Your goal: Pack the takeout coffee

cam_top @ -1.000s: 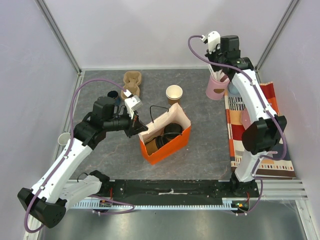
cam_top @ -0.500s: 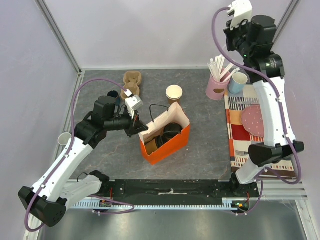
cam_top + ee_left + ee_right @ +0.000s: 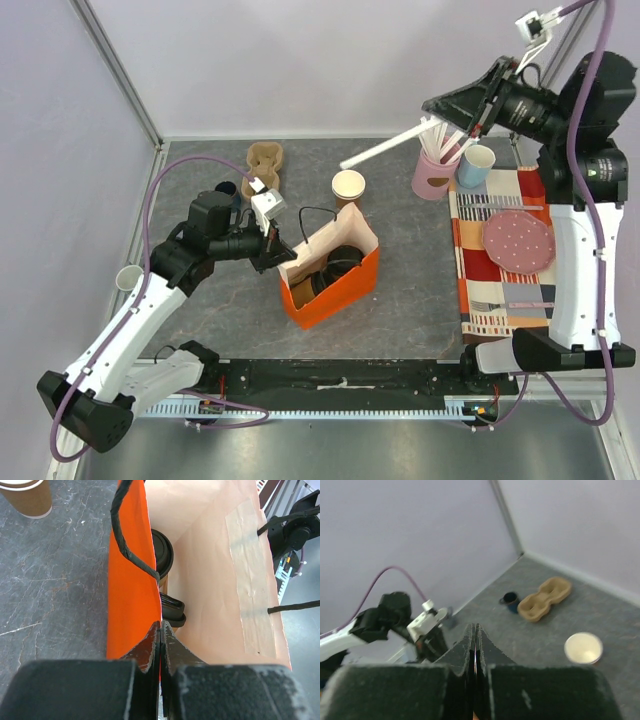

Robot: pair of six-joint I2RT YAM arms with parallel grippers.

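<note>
An orange paper bag (image 3: pixel 335 285) stands open mid-table. My left gripper (image 3: pixel 278 255) (image 3: pixel 161 627) is shut on the bag's (image 3: pixel 127 580) back rim. Two black lids (image 3: pixel 162 555) show inside it, one on a brown cup (image 3: pixel 345 262). An unlidded brown paper cup (image 3: pixel 348 186) (image 3: pixel 27 495) (image 3: pixel 583 648), cream inside, stands on the table just behind the bag. My right gripper (image 3: pixel 430 103) (image 3: pixel 475 627) is raised high at the back right, jaws shut. A long white straw (image 3: pixel 385 148) slants down-left from it. In the right wrist view the fingers hide the straw.
A cardboard cup carrier (image 3: pixel 264 160) (image 3: pixel 545 599) and a dark blue mug (image 3: pixel 226 190) (image 3: pixel 509 600) sit at the back left. A pink holder of straws (image 3: pixel 433 172) and a light blue cup (image 3: pixel 477 165) stand back right. A pink dotted plate (image 3: pixel 517 238) lies on a striped cloth (image 3: pixel 505 290).
My right arm has swung up from the pink holder, and a long white straw now hangs from its jaws. The left arm and bag have not moved.
</note>
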